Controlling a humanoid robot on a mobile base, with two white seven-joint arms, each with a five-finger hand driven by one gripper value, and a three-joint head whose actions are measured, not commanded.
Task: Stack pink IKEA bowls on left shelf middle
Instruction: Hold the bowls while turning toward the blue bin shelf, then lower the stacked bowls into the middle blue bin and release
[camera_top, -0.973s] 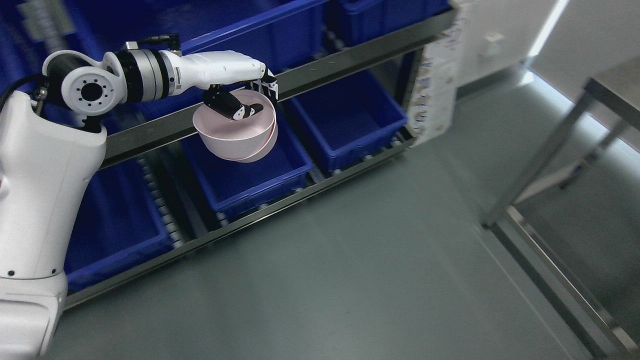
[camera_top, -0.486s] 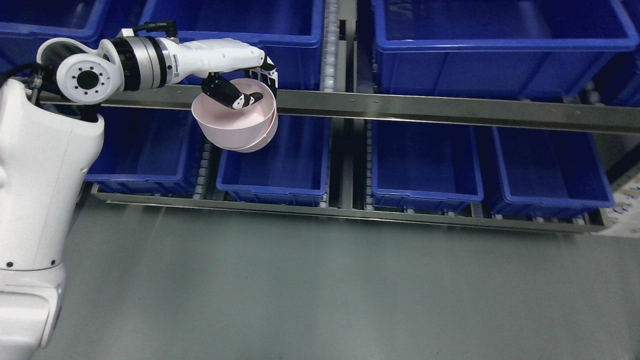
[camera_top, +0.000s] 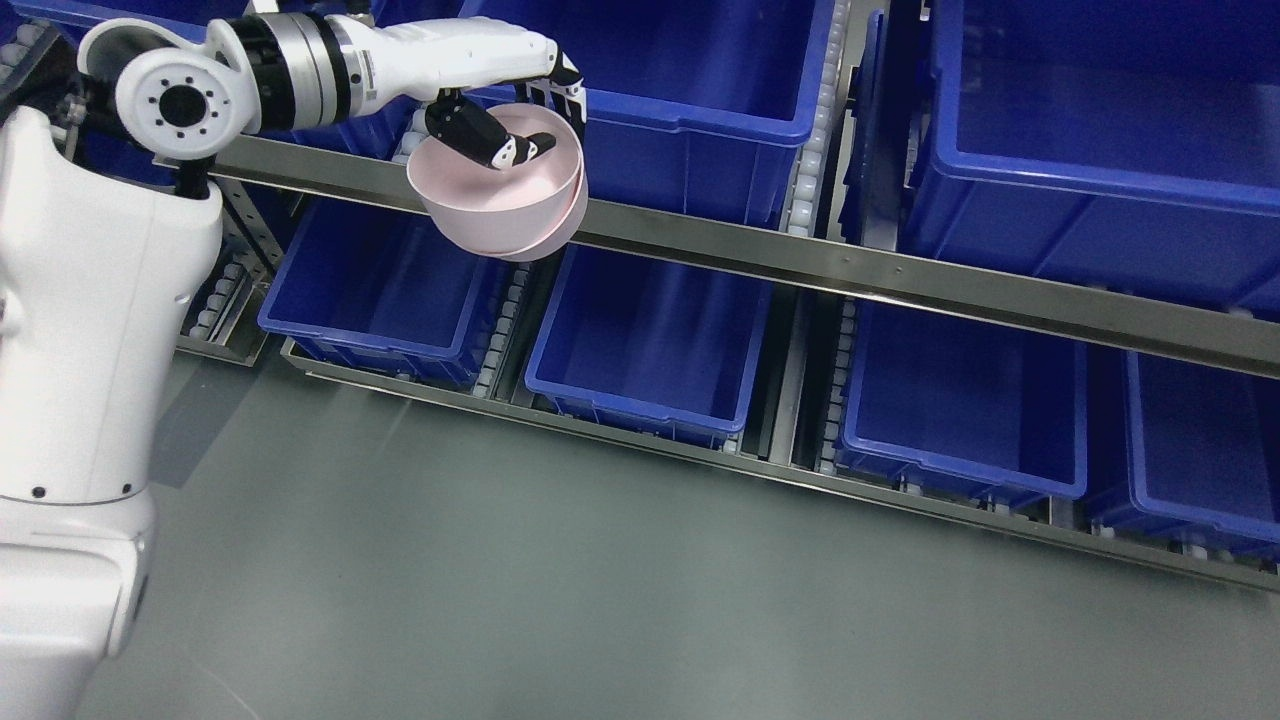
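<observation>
Two nested pink bowls (camera_top: 500, 205) hang in the air at the upper left, in front of the steel rail (camera_top: 800, 262) of the shelf. My left hand (camera_top: 520, 125) is shut on their rim, thumb inside the upper bowl and fingers behind the far edge. The bowls sit level with the rail, just below the front edge of a large blue bin (camera_top: 690, 75) on the middle shelf. My left arm (camera_top: 300, 70) reaches in from the upper left. The right arm is out of view.
Several blue bins (camera_top: 650, 340) stand side by side on the lower shelf, on roller tracks. Another large blue bin (camera_top: 1100, 150) fills the middle shelf at the right. Grey floor (camera_top: 600, 600) spreads in front of the shelf. My white body (camera_top: 80, 350) fills the left edge.
The camera has swung round, so the shelf now fills the picture and slants. The hand still holds the bowls the same way, now a little higher in the picture against the rail.
</observation>
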